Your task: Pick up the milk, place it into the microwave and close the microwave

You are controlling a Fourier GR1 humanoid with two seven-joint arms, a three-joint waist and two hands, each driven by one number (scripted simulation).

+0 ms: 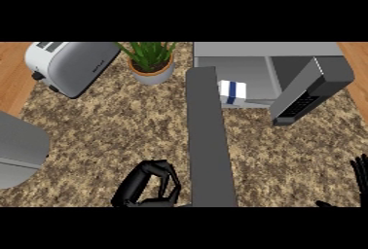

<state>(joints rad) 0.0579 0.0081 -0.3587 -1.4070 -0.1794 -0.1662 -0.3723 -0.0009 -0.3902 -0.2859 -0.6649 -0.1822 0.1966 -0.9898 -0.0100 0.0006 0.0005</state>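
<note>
The microwave's grey door runs up the counter's (108,131) middle from the near edge to the microwave's (244,63) mouth at the far right corner. The microwave's door (309,92) hangs open toward the near edge. A toaster (68,65) sits at the far left corner, a potted plant (151,63) beside it.

The milk (232,92), a white carton with a blue band, stands at the microwave's sill, just beside the door's hinged end; whether they touch is unclear. I judge it light, stiff enough to pinch, though its walls could dent; hold it across the flat sides, mid-height.

At the near edge, the left hand (147,187) is curled, holding nothing. The right hand (359,177) rests at the near right corner, fingers straight.
</note>
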